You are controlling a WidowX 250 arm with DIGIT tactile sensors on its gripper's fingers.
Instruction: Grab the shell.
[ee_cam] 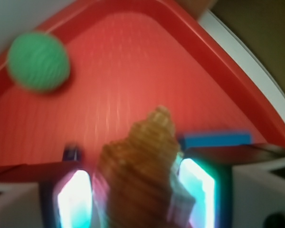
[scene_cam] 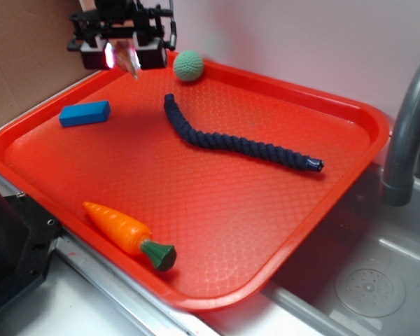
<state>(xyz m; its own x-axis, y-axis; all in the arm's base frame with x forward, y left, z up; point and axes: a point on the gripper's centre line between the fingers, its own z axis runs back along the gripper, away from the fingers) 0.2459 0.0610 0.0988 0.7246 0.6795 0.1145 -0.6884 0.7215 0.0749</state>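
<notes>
- the pincer (scene_cam: 129, 59) is hanging above the far left corner of the red tray (scene_cam: 350, 112), and it is gripping the shell (ee_cam: 140, 171), which is sitting clamped between the two lit fingers (ee_cam: 199, 190) with its pale tip pointing down toward the tray.
- in the exterior view the shell (scene_cam: 131, 64) is showing only as a small tan point poking out below the pincer, clear of the tray surface.
- the grab is looking done or nearly so; the thing to get right is keeping the squeeze steady, since the shell is knobbly and tapering and could, i judge, slip or twist if the hold is loosening.
- any lift is best going straight up, as the wrist view is blurred and i cannot tell how deep the shell is seated.
- the green knitted ball (scene_cam: 188, 65) is lying just beside the pincer, against the tray's far rim.
- the blue block (scene_cam: 85, 113) is lying near the pincer, toward the tray's left rim.
- the dark blue braided rope (scene_cam: 231, 140) is snaking across the tray's middle.
- the orange toy carrot (scene_cam: 126, 234) is resting at the tray's near rim, well apart from the pincer.
- nothing is standing in the way above the tray; the grey faucet (scene_cam: 409, 126) is rising beyond the tray's right rim, over the sink (scene_cam: 371, 287).
</notes>
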